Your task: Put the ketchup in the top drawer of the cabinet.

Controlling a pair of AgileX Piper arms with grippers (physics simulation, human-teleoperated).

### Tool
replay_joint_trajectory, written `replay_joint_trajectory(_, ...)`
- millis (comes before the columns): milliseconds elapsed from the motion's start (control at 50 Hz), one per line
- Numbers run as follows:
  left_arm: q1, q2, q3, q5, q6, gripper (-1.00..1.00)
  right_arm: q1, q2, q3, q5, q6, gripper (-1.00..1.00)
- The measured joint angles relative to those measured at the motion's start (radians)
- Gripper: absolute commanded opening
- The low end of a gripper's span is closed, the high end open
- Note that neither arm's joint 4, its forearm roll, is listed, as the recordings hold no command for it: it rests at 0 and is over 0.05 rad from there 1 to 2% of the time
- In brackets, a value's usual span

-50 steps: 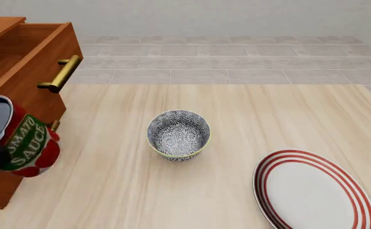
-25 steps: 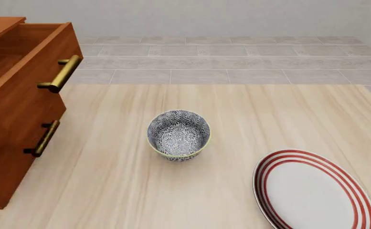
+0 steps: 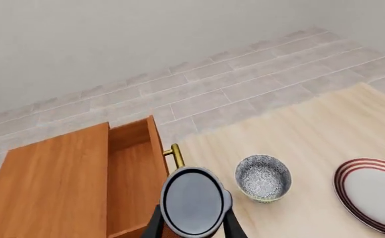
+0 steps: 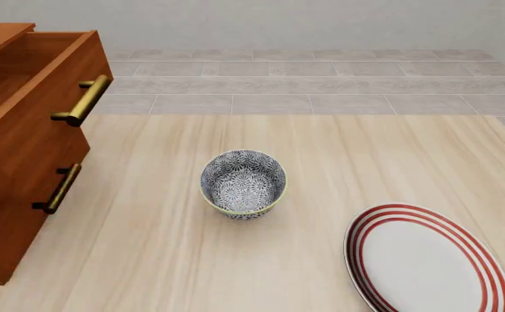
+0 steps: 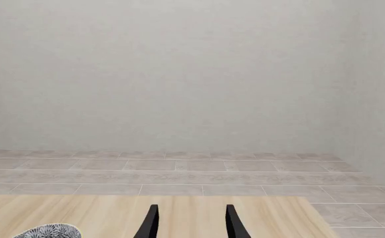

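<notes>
Bowl (image 4: 244, 183) and plate (image 4: 428, 259) beside cabinet (image 4: 13, 188).

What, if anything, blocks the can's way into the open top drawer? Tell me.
Nothing visible does. In the left wrist view the can is held between the left gripper's fingers, high up by the top drawer's pulled-out front. The drawer's inside shows bare wood. The bowl stands off to the side.

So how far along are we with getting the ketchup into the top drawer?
Done: the top drawer of the cabinet stands pulled open. In hand: the left end effector grips the ketchup, held high beside the open drawer's front in the left wrist view and out of the front view. Left: carry it over the drawer, lower it in and release. The right end effector is open, holding nothing.
</notes>
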Motion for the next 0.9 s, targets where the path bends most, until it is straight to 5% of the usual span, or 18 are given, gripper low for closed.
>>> replay_joint_trajectory(560, 0.185, 0.213, -0.050, -0.113, 0.005, -1.00, 0.000, 0.000, 0.000, 0.000, 0.000, 1.00)
replay_joint_trajectory(900, 0.302, 0.319, 0.021, -0.215, -0.026, -1.00, 0.000, 0.000, 0.000, 0.000, 0.000, 1.00)
